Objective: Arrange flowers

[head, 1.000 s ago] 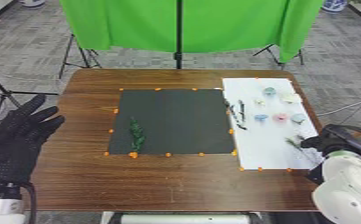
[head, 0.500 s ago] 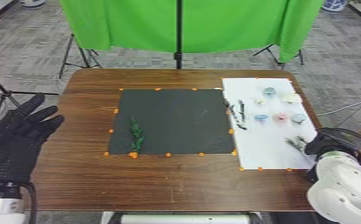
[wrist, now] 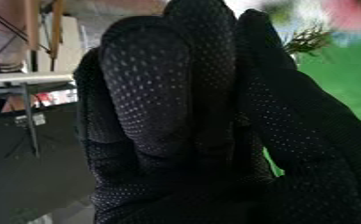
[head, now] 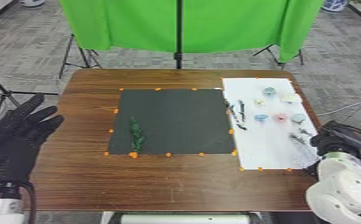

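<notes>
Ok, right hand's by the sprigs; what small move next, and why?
I'd probably nudge the right hand slightly toward the black mat and watch whether a sprig follows. The sprig shows close beside the hand, but I can't tell if it's gripped; the mat carries a leafy stem, with room beside it.

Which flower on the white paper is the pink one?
The middle flower in the row of three on the white sheet. Its neighbours, a blue flower and a pale bluish flower, aren't pink.
</notes>
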`<state>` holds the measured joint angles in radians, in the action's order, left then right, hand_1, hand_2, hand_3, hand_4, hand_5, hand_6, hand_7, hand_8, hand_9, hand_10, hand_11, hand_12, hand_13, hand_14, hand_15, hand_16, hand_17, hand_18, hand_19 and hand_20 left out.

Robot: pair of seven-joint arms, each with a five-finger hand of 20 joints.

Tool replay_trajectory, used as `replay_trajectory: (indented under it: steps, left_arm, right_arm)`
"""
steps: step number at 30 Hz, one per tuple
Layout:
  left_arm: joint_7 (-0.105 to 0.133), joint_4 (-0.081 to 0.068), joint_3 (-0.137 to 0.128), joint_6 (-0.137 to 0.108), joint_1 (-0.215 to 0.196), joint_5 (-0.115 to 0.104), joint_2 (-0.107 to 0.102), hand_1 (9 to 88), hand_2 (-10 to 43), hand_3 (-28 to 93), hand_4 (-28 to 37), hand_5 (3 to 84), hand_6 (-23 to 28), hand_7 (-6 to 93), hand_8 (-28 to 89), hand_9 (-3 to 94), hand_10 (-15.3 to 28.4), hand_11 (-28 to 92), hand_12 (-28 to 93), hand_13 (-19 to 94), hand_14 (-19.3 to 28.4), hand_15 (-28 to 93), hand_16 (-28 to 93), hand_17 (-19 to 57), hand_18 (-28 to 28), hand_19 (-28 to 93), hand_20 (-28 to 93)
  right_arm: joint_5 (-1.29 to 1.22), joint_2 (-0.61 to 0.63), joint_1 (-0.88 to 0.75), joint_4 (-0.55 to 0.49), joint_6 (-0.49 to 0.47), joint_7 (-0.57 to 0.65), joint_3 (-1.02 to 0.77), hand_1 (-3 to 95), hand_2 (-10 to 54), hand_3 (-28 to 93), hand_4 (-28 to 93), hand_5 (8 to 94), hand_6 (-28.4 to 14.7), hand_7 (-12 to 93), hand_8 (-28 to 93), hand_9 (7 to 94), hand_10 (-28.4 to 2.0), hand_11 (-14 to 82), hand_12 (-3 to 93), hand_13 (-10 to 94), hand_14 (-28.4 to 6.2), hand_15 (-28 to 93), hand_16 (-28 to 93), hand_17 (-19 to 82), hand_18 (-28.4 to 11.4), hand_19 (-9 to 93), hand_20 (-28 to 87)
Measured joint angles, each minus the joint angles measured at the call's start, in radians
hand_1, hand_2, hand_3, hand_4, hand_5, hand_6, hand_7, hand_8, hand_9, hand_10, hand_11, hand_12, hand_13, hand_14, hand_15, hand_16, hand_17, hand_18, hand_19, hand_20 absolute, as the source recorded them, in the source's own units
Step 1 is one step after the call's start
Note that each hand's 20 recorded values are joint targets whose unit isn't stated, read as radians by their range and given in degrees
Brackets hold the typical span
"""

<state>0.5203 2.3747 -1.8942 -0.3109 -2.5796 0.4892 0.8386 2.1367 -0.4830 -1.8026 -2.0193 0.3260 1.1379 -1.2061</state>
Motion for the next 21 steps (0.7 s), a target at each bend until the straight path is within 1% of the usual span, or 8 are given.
replay_trajectory:
  steps: [2, 5, 9, 12, 16, 21]
  left_arm:
    - [0.000, 0.001, -0.007, 0.000, -0.005, 0.000, 0.001, 20.4, 9.5, 77, -28.3, 36.8, 9.6, 13.1, -9, 33.8, 19.6, 30, 11, 24, 27.3, 62, -13, -10.3, 21.1, 53, 19]
    - [0.000, 0.004, -0.017, -0.001, -0.014, 0.000, 0.001, 20.5, 9.5, 77, -28.3, 36.7, 9.6, 13.1, -9, 33.9, 19.7, 30, 11, 24, 27.2, 62, -13, -10.3, 21.1, 53, 19]
    - [-0.001, 0.010, -0.028, -0.001, -0.019, 0.000, 0.001, 20.6, 9.3, 78, -28.3, 36.7, 9.5, 13.1, -9, 33.8, 19.6, 30, 11, 24, 27.2, 62, -13, -10.3, 21.1, 53, 18]
    - [-0.003, 0.014, -0.037, -0.002, -0.022, 0.000, 0.001, 20.7, 9.3, 78, -28.3, 36.7, 9.5, 13.2, -9, 33.8, 19.6, 30, 11, 24, 27.2, 62, -13, -10.3, 21.1, 53, 18]
    - [-0.007, 0.020, -0.047, -0.004, -0.026, 0.001, 0.001, 20.8, 9.2, 78, -28.3, 36.7, 9.5, 13.3, -9, 33.8, 19.6, 30, 11, 24, 27.2, 62, -13, -10.3, 21.2, 53, 18]
    - [-0.014, 0.021, -0.049, -0.005, -0.022, 0.002, 0.000, 20.8, 9.2, 78, -28.3, 36.7, 9.4, 13.5, -9, 33.9, 19.5, 30, 11, 24, 27.0, 62, -13, -10.3, 21.2, 53, 18]
  right_arm:
    - [0.005, 0.008, 0.015, -0.015, 0.008, -0.001, 0.004, 56.7, -9.5, 70, -28, 86.8, -0.8, 19, 7, 93.7, -8.2, 29.8, 20.5, 91, -4.7, 53, 21, 54, -16.2, 93, 10]
    - [0.009, 0.021, 0.079, -0.049, 0.007, -0.005, 0.046, 56.7, -9.5, 71, -28, 87.1, -0.9, 19, 7, 93.7, -8.3, 30.4, 20.2, 91, -4.6, 52, 22, 54, -16.2, 93, 11]
    - [0.005, 0.027, 0.238, -0.086, -0.009, -0.028, 0.179, 56.8, -9.5, 71, -28, 87.6, -1.3, 19, 8, 93.7, -8.6, 31.3, 19.5, 92, -4.8, 52, 22, 54, -16.5, 93, 12]
    - [-0.009, 0.019, 0.384, -0.098, -0.041, -0.065, 0.304, 56.9, -9.5, 71, -28, 88.0, -1.4, 18, 8, 93.7, -8.7, 31.7, 19.2, 92, -4.8, 52, 22, 54, -16.6, 93, 13]
    - [-0.043, -0.030, 0.591, -0.083, -0.082, -0.108, 0.490, 56.8, -9.5, 72, -28, 88.4, -1.6, 18, 8, 93.7, -8.7, 32.2, 18.9, 92, -4.8, 52, 23, 55, -16.8, 93, 14]
    - [-0.084, -0.153, 0.823, -0.001, -0.105, -0.131, 0.715, 56.6, -9.5, 72, -28, 89.0, -1.8, 17, 9, 93.7, -8.8, 32.7, 18.7, 93, -4.9, 51, 23, 55, -16.9, 93, 14]
